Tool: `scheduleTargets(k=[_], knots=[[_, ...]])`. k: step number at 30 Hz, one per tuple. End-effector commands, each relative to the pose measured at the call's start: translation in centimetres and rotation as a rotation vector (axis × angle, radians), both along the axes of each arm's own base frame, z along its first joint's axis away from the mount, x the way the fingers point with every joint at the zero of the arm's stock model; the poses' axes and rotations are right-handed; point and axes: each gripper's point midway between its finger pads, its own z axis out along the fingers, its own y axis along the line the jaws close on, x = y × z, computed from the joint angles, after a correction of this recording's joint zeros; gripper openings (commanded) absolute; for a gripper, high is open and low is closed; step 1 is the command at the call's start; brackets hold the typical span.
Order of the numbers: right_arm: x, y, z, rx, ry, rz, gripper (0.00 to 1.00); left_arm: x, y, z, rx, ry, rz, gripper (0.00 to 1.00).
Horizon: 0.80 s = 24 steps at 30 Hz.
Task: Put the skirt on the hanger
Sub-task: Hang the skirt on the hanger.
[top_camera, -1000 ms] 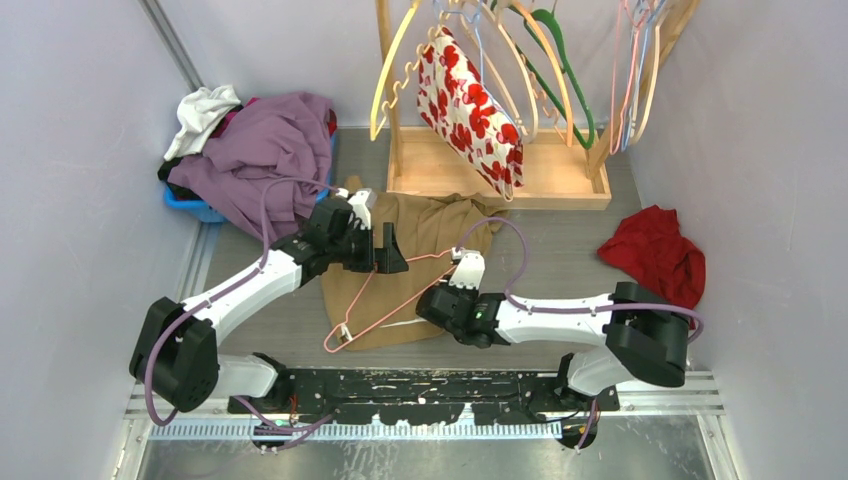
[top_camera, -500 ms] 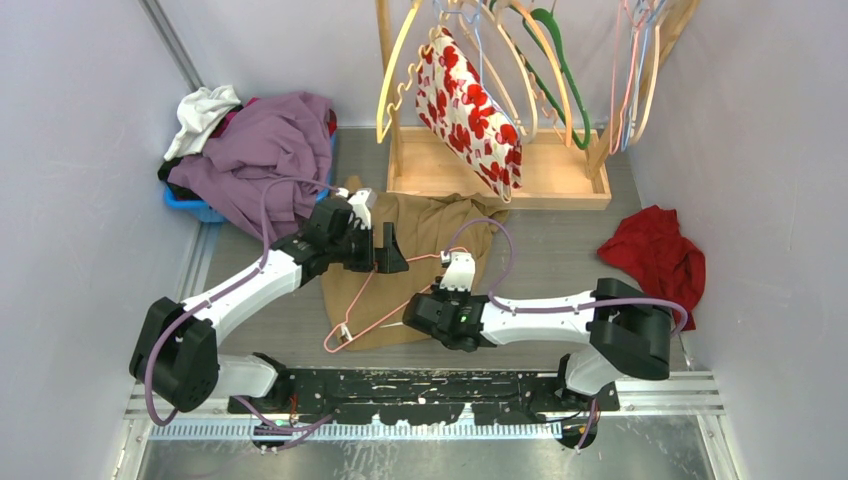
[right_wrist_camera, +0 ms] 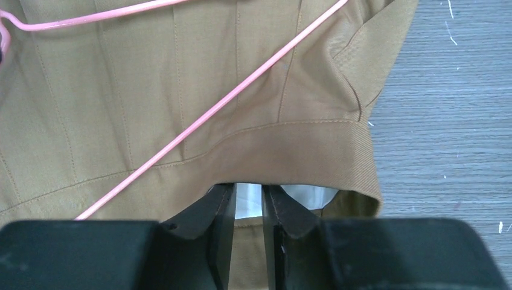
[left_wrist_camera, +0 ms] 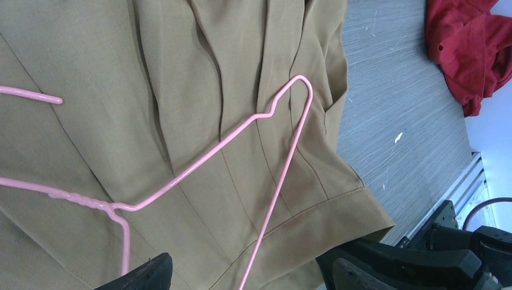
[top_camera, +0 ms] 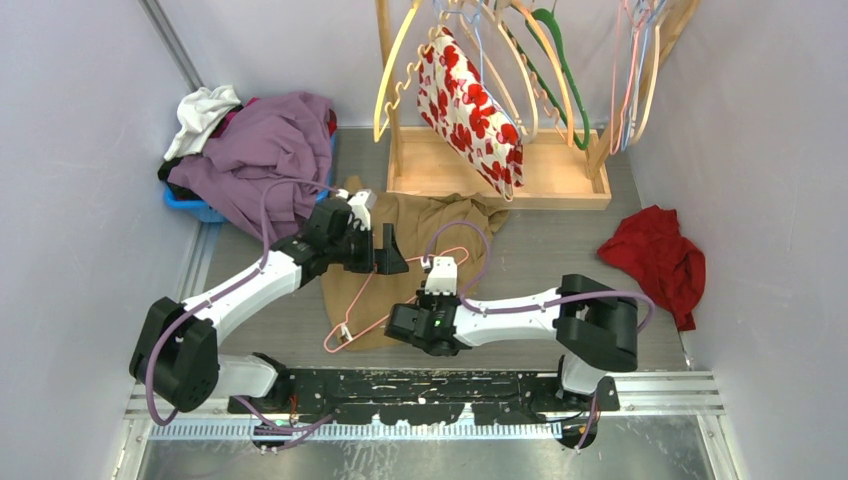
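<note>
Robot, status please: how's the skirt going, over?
Left tool open above skirt. Right tool nearly shut at waistband, grip unclear. Pink hanger lying on skirt, not threaded.

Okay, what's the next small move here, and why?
Probably close the right gripper on the waistband edge. The hanger lies loose on the skirt, the left jaws stand wide open just above it, and the right gripper sits at the waistband opening.
</note>
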Motion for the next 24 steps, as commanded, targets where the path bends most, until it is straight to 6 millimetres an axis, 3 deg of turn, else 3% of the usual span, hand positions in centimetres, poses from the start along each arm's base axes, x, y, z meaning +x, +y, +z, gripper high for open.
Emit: scheduleTargets(k=[1,24], knots=[[0.8,0.3,1.9,-0.025,-0.094,-0.045,0.28,0.7,-0.4,1.8,-0.052,-0.071,-0.014,0.99],[1.0,-0.3,0.3,-0.146,-0.107,-0.075,0.26,0.8,0.1,1.6,-0.064,-0.063,-0.005,0.99]])
